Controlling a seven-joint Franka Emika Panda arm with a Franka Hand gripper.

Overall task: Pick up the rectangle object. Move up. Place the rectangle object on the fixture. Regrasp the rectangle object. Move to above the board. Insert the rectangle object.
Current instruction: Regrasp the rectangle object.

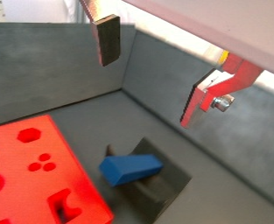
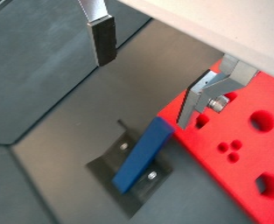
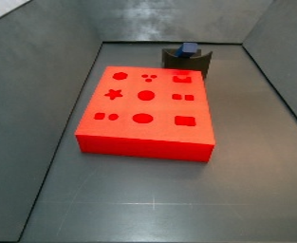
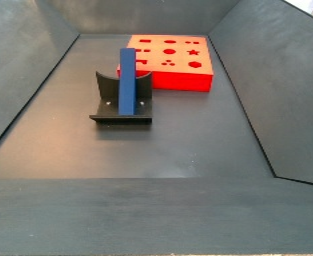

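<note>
Gripper [image 1: 163,72] wide open, holding nothing (only visible in both wrist views, not in either side view); 2 fingers [image 2: 101,39] well apart, raised above the floor. Below it, rectangle object [image 2: 145,155] leans on the fixture [image 4: 120,104], tilted upright in a side view. Board [image 3: 147,107] lies flat just beside the fixture.

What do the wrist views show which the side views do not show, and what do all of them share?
Only the wrist views show the gripper: it hangs above the floor, its fingers wide apart with nothing between them. Only the side views show the whole board with all its holes. All share the rectangle object, leaning on the fixture, next to the board.
</note>
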